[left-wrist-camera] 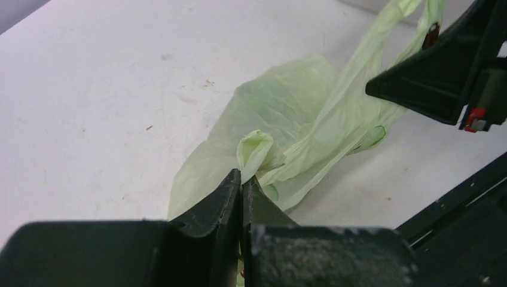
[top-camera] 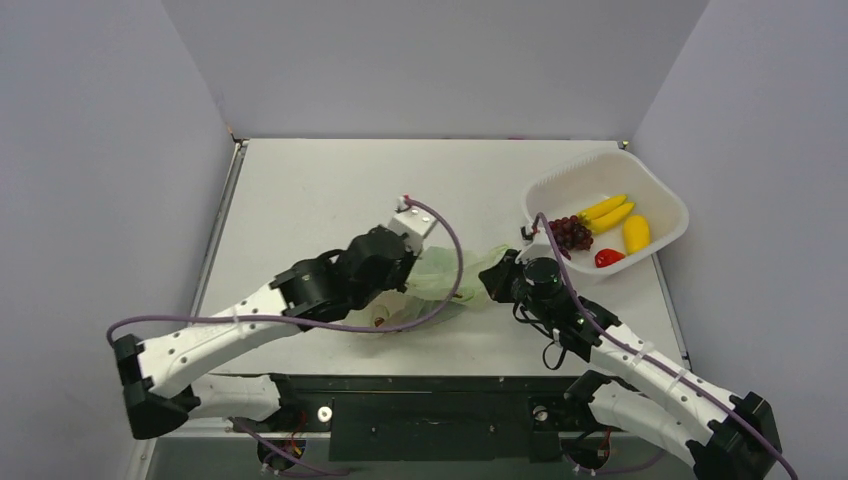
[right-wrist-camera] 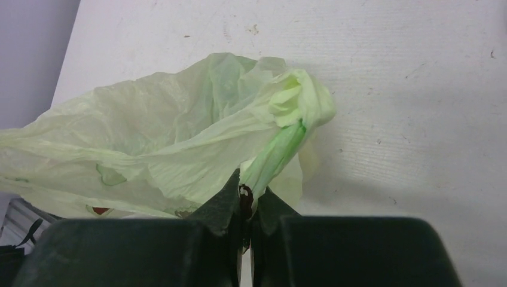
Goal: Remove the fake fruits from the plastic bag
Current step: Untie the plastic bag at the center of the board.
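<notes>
Fingers of left gripper: clenched tip to tip on a small upright fold of the plastic bag, lower centre of the left wrist view. Fingers of right gripper: clenched on a twisted strip of the same bag, film spreading toward the left edge of the frame. Bag at centre of the top view, held up between both grippers. Left arm: slanting from lower left up to centre. Right arm: slanting from lower right up to centre.
</notes>
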{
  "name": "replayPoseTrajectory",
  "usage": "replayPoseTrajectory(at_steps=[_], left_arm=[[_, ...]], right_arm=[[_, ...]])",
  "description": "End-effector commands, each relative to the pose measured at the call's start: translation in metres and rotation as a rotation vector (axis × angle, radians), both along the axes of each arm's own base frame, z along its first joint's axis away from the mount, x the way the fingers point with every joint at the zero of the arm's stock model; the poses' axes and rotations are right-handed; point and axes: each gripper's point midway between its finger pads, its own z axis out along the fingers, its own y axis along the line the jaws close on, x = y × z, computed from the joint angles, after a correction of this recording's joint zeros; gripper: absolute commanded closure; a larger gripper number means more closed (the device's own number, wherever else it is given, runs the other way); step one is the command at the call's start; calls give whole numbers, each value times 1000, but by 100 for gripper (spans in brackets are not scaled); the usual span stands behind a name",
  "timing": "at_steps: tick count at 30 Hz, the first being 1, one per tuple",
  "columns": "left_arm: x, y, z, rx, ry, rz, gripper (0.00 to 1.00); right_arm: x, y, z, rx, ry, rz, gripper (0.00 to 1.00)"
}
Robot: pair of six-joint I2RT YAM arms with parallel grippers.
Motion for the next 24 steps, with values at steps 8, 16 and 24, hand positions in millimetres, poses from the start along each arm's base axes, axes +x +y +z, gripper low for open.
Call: replayPoseTrajectory(at_steps=[8, 16, 24], left_arm=[[57, 144, 68, -681, -15, 649, 100], [152, 193, 114, -817, 52, 712, 100], [151, 174, 189, -913, 8, 500, 100]], right_arm=[[80, -1, 64, 57, -17, -122, 100], [186, 10, 134, 68, 1, -110, 100], [233, 35, 216, 133, -82, -21, 100]])
